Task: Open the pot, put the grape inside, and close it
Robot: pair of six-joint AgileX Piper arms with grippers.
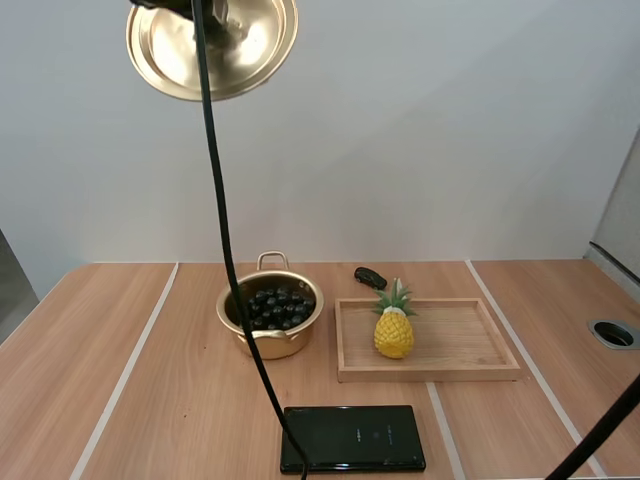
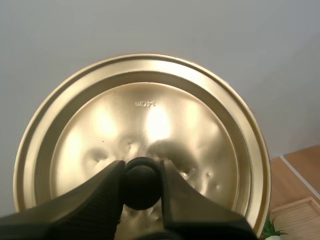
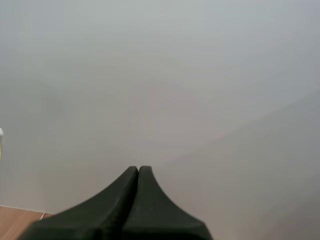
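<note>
High view: the open pot (image 1: 270,345) stands on the desk (image 1: 120,380), its bunch of dark grapes (image 1: 277,305) lying inside. The golden lid (image 1: 240,40) hangs high above the desk, up and left of the pot and well apart from it. Just right of the pot is a wooden tray (image 1: 460,340) with a pineapple (image 1: 394,330) upright on it. A small black object (image 1: 370,277) lies behind the tray, and a flat black slab (image 1: 352,438) lies nearer the arms' bases.

Left wrist view: the left fingers (image 2: 100,195) stand a little apart, clamped on the lid's black knob (image 2: 141,187).

Right wrist view: the right fingers (image 3: 125,200) lie pressed together as one dark wedge, holding nothing.
</note>
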